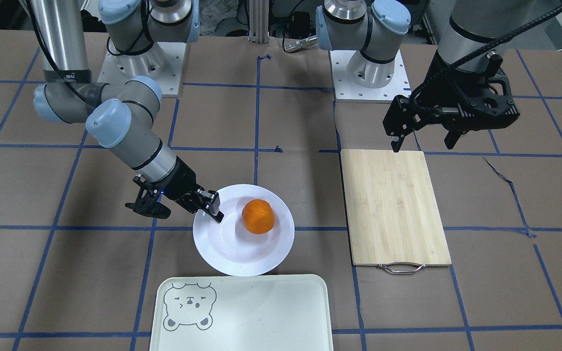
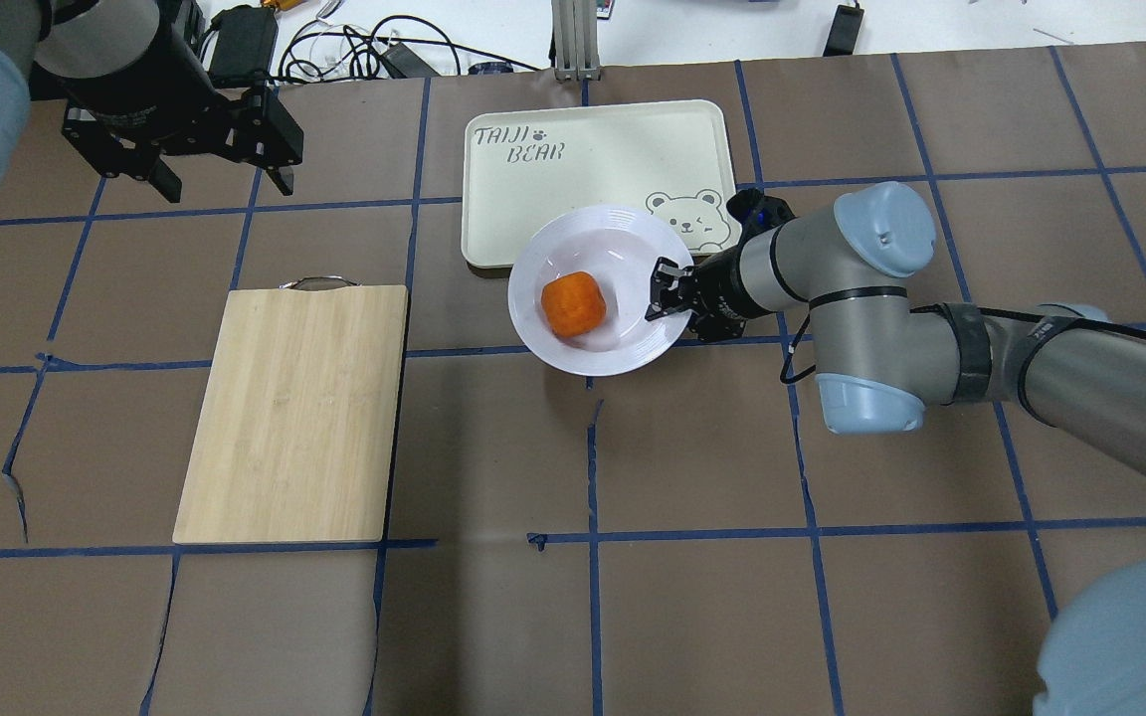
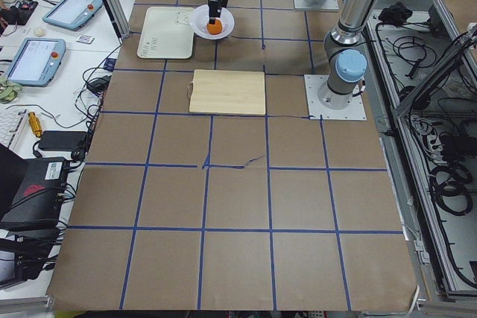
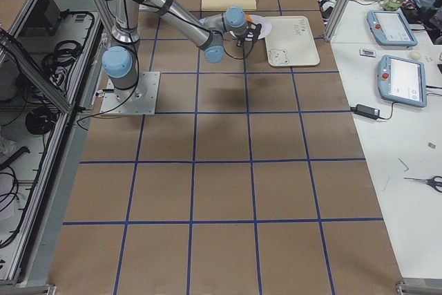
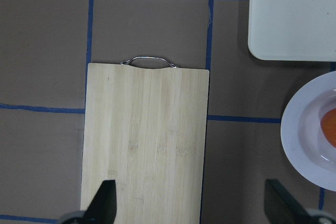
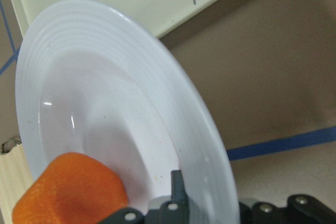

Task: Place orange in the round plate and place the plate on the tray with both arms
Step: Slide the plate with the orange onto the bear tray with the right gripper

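The orange [image 1: 258,216] lies in the sunken centre of the round plate [image 1: 242,261]. My right gripper [image 1: 214,207] is shut on the plate's rim, on the side toward its own arm. In the right wrist view one finger [image 6: 177,184] lies on top of the ribbed rim beside the orange [image 6: 68,190]. In the overhead view the plate [image 2: 535,261] overlaps the near edge of the tray [image 2: 593,149]. I cannot tell whether the plate touches the table. My left gripper [image 1: 424,144] hangs open and holds nothing, above the far end of the bamboo board.
A bamboo cutting board [image 1: 393,204] with a metal handle lies on the robot's left side of the plate. The tray [image 1: 261,317] has a bear drawing [image 1: 189,306] in one corner. Brown paper with blue tape lines covers the table.
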Action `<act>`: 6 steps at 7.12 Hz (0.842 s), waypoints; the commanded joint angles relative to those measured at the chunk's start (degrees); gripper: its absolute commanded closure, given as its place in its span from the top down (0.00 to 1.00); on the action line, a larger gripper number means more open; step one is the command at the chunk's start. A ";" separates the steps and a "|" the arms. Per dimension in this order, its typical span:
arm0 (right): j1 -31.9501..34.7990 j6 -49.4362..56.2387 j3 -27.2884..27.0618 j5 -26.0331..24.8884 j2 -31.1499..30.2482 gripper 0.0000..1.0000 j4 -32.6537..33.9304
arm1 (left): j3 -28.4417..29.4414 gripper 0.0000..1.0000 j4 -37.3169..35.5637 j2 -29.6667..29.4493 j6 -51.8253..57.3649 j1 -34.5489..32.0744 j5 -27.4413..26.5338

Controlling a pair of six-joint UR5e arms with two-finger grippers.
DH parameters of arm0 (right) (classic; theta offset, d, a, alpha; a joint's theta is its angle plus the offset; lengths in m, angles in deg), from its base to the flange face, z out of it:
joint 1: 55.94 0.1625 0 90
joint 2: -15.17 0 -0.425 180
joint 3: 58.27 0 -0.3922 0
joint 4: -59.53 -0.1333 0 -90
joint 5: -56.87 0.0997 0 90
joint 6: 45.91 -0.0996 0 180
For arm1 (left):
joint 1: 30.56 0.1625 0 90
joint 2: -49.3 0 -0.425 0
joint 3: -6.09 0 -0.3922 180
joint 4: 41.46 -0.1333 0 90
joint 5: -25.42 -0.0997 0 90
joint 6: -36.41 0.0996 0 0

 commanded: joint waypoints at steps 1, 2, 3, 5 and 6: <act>-1.71 -3.91 9.44 1.61 5.31 0.06 -3.05 | -0.09 1.00 0.12 -0.01 0.06 0.12 -0.10; -1.71 -4.45 16.29 1.52 9.78 0.06 -6.47 | 0.00 1.00 -0.14 -0.01 -0.03 0.21 -0.10; -1.54 -6.71 24.11 1.08 14.27 0.08 -9.11 | 0.00 1.00 0.12 -0.01 -0.03 0.12 0.07; -0.57 -6.56 37.50 0.82 20.87 0.09 -20.79 | 0.00 1.00 0.12 -0.10 -0.03 0.12 0.25; -0.39 -6.91 37.63 0.90 22.12 0.14 -20.65 | -0.09 1.00 0.12 -0.01 -0.55 0.04 0.68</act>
